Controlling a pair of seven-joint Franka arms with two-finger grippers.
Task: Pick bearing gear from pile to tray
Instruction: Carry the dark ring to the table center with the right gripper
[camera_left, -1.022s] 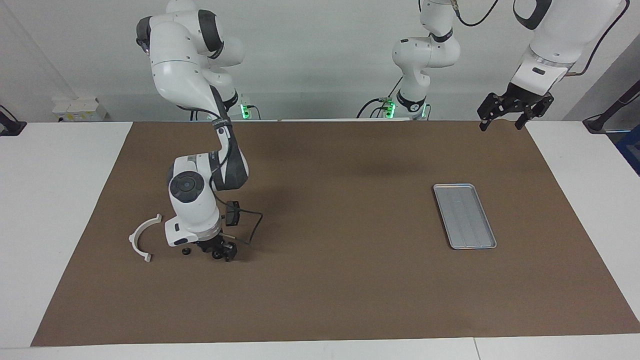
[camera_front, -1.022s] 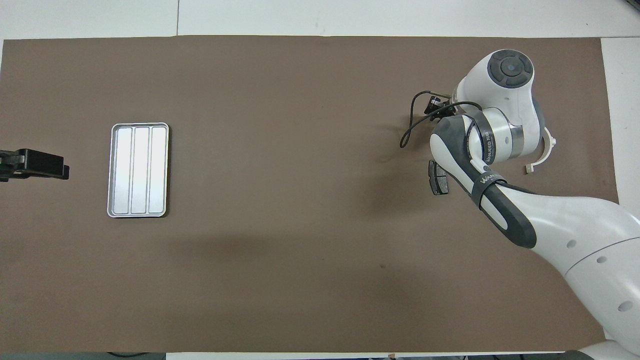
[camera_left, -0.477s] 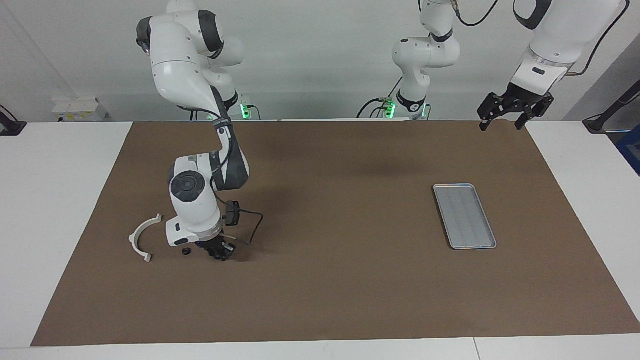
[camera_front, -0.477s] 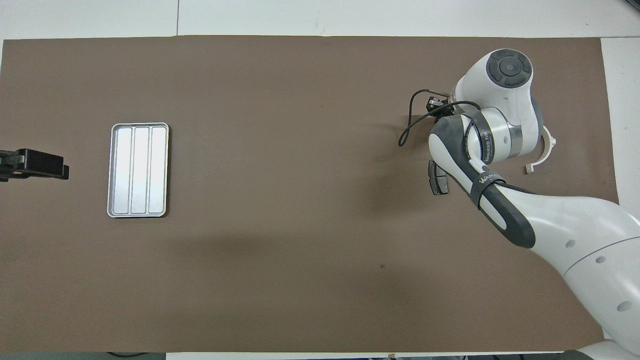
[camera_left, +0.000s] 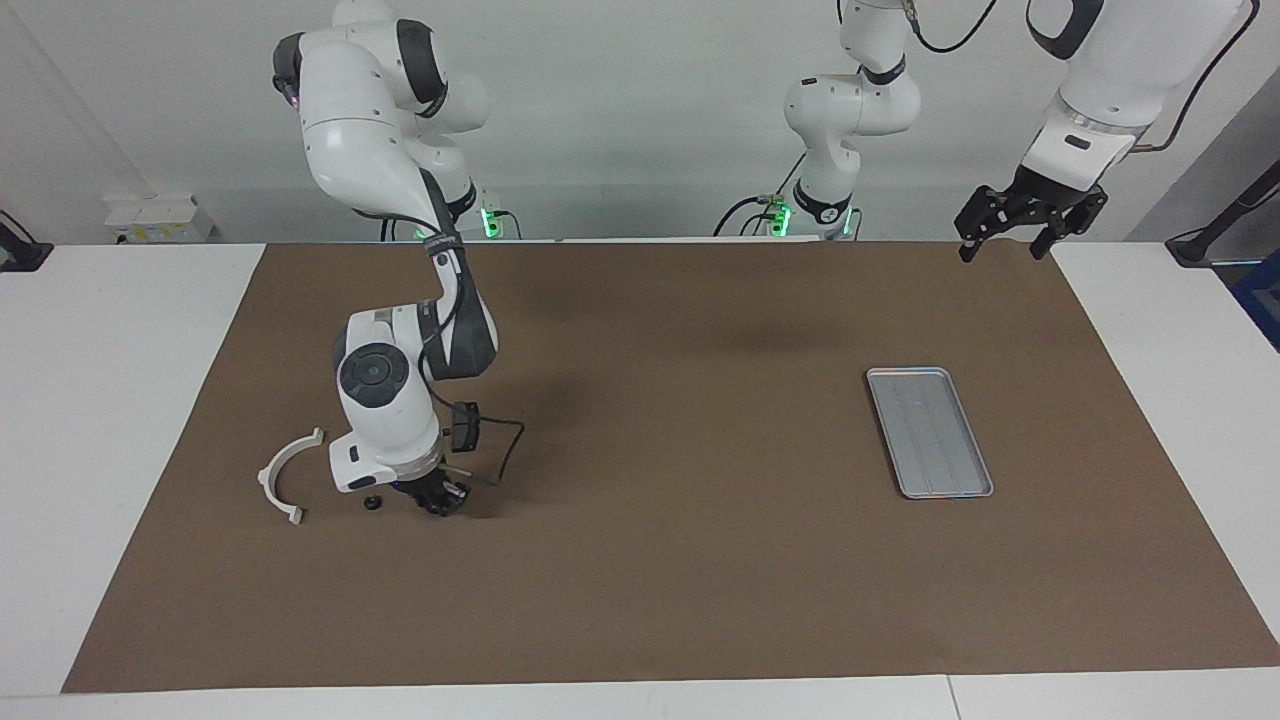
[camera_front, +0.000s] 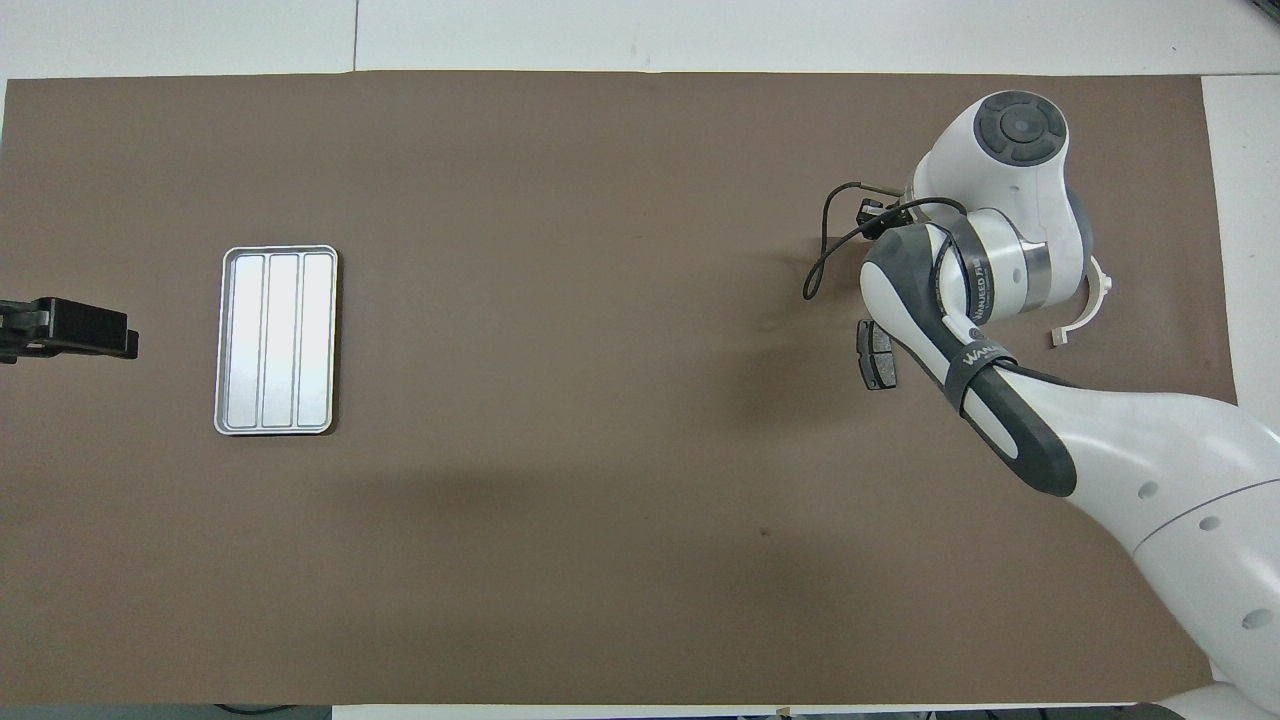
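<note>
The pile lies at the right arm's end of the brown mat. It holds a white arc bracket (camera_left: 285, 478) (camera_front: 1085, 305), a dark brake pad (camera_front: 877, 355) and a tiny black round piece (camera_left: 372, 502). My right gripper (camera_left: 440, 502) is down at the mat beside that piece, its fingers drawn in on a second dark brake pad. In the overhead view the right wrist hides the gripper. The silver tray (camera_left: 928, 431) (camera_front: 277, 340) lies empty toward the left arm's end. My left gripper (camera_left: 1010, 235) waits open, high over the mat's edge.
The brown mat (camera_left: 660, 560) covers most of the white table. A black cable (camera_left: 505, 455) loops from the right wrist over the mat. A small white box (camera_left: 158, 218) stands at the table's edge past the right arm's end.
The right gripper's fingers have drawn together over the second brake pad at the mat. The right wrist has barely shifted. The left arm has not moved.
</note>
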